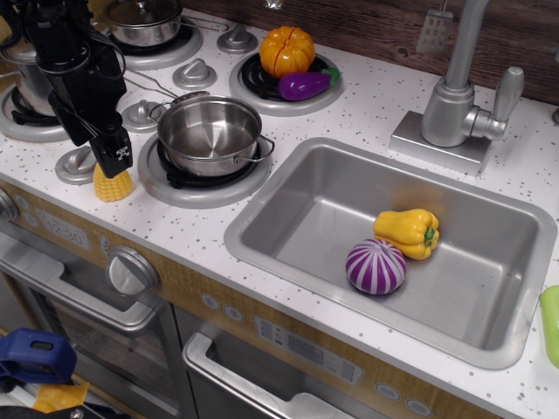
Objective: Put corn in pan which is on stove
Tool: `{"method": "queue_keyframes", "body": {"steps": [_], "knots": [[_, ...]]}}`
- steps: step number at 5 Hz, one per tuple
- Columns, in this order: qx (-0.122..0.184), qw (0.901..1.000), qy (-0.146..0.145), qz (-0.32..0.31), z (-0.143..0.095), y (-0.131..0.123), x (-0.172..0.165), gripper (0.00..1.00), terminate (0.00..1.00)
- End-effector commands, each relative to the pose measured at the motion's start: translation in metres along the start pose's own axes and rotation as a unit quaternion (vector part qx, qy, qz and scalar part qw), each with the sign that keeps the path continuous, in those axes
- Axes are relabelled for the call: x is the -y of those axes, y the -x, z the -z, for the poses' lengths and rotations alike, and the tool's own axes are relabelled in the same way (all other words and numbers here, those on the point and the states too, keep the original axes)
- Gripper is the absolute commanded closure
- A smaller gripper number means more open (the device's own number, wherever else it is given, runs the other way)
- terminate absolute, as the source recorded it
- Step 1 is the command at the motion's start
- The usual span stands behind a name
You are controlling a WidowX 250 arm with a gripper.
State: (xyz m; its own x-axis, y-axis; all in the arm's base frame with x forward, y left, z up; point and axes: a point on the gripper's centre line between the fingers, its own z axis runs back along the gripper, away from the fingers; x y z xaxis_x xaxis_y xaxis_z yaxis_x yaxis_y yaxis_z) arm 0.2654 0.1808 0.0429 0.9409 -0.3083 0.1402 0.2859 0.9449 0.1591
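Gripper: at the far left we see the black gripper pointing down at the counter edge, its tip right on top of the corn; whether the jaws have closed on the cob or merely sit around it, we cannot tell from this view.
Corn: the corn stands upright on the white speckled stove, just left of the front burner and touching the gripper's tip (only its lower part shows below the black fingers).
Pan: just to the right, the pan sits on the front burner, open and empty, with thin wire handles.
Step in hand: we judge this to be the grasp, with the cob not lifted off the surface.
Next move: we would need a firm hold, a lift high enough to clear the pan's rim, a short carry to the right, then a release over the middle of the pan.
Sink: further right, the sink holds a yellow pepper and a purple striped ball, neither of which concerns us.
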Motion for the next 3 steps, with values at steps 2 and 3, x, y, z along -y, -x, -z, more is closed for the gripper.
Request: {"method": "queue_keyframes", "body": {"steps": [2, 3], "knots": [[0.005, 0.9999, 0.01, 0.0, 0.01, 0.003, -0.001, 0.0, 0.0], [0.007, 0.9998, 0.019, 0.002, 0.017, 0.002, -0.004, 0.0, 0.0]]}}
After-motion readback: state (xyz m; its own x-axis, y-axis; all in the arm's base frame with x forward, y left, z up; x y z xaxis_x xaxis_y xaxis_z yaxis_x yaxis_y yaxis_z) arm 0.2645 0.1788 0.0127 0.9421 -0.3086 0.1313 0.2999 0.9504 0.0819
